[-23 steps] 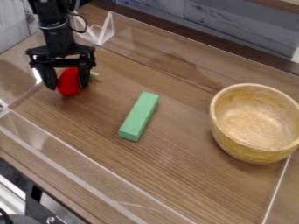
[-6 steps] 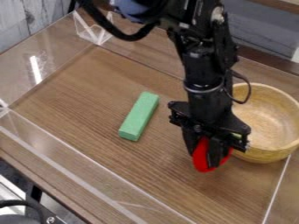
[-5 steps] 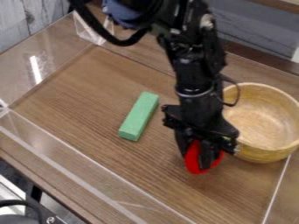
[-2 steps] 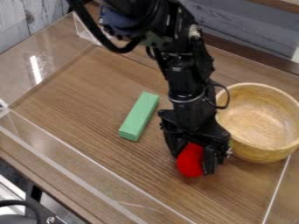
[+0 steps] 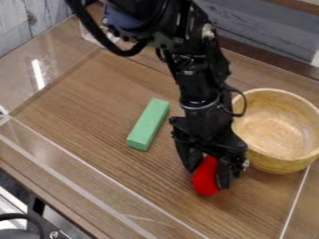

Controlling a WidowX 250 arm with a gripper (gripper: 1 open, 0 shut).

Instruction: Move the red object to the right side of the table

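Between the spread gripper (image 5: 208,166) fingers (near the bowl (image 5: 277,131)), the red object (image 5: 206,178) stands upright.

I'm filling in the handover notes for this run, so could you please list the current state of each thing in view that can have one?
gripper: pointing steeply down, fingers open around the red object
red object: resting on the table between the fingers, near the wooden bowl
wooden bowl: upright, empty, at the right side
green block: lying flat near the middle, untouched
table: carries all three things
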